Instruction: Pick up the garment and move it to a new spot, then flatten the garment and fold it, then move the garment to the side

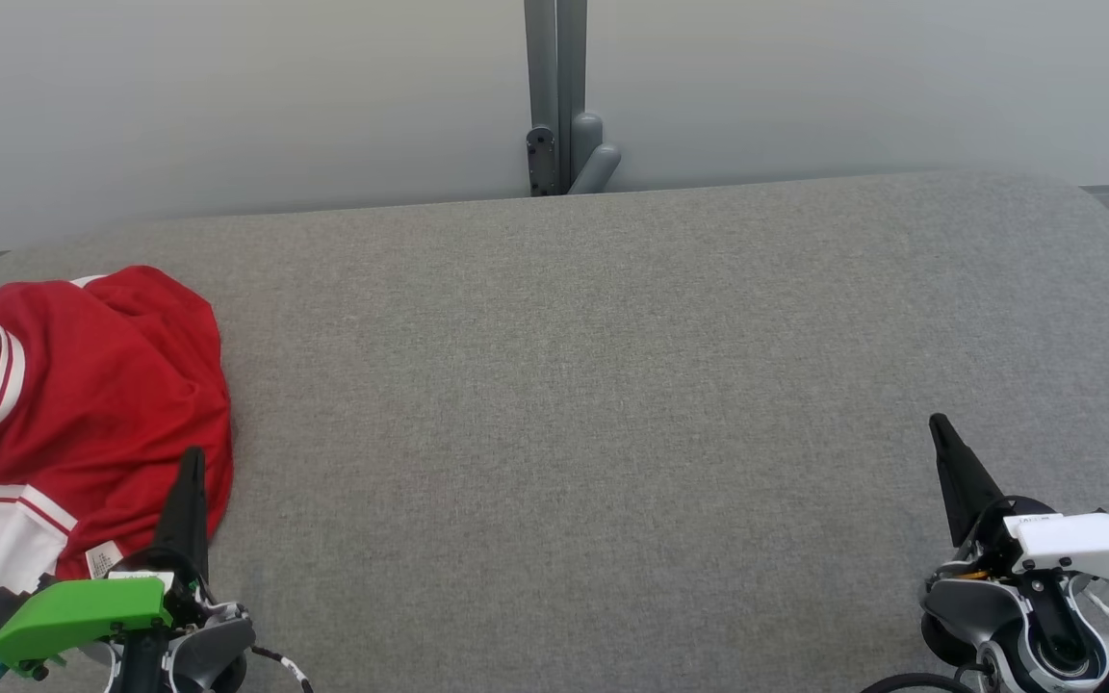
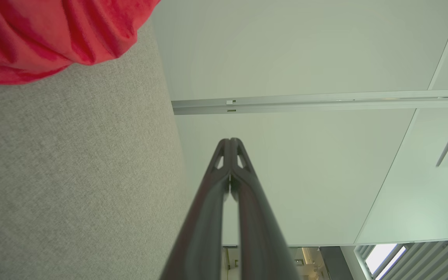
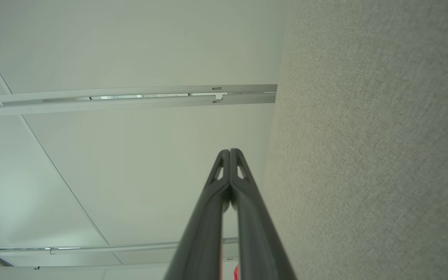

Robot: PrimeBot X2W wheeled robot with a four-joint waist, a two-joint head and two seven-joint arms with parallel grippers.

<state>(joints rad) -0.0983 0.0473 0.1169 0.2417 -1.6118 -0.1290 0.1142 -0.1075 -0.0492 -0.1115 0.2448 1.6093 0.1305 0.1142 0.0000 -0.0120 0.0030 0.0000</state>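
Clearly, the red and white garment (image 1: 83, 404) is seen crumpled in a loose heap at the left end of the grey fabric surface (image 1: 612, 385). Its lower-left part is cut off by the edge of the head view, and a strip of it is hidden behind the left gripper (image 1: 193, 460). Whether that gripper touches the cloth cannot be told. Its two dark fingers are pressed together with nothing between them. The right gripper (image 1: 940, 425) is likewise closed and empty, well apart from the garment at the surface's right end. A small white label (image 1: 104, 558) is sewn to the garment, but its print cannot be read. Behind the surface, a grey post (image 1: 559, 96) is cut off at the top
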